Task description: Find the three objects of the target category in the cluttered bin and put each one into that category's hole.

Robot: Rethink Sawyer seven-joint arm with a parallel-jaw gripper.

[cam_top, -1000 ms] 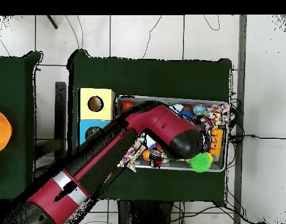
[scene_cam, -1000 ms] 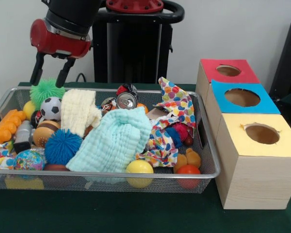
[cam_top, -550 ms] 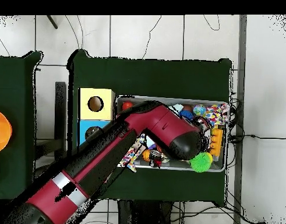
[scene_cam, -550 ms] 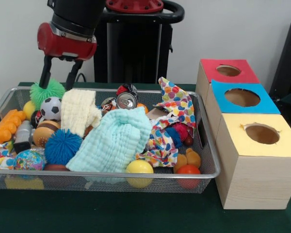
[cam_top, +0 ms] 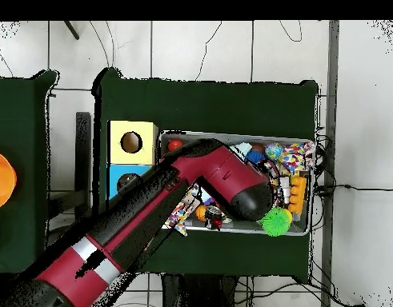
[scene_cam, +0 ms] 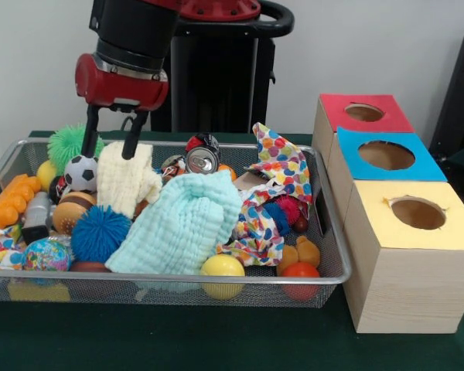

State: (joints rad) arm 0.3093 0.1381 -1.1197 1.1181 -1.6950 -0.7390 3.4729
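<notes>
Red and black, the arm comes down over the far left part of the wire bin, and its gripper hangs with both fingers spread apart and nothing between them. One fingertip is just in front of the green spiky ball and the other is at the top edge of the cream cloth, though I cannot tell whether it touches. A soccer ball lies just below the gripper, and a blue spiky ball sits nearer the front, beside the pale blue cloth. A crushed can lies further along the back, next to the spotted cloth. Beside the bin stand three boxes in a row: the red box, the blue box and the yellow box, each with a round hole on top. From overhead, the arm covers much of the bin; the green spiky ball shows at its tip.
</notes>
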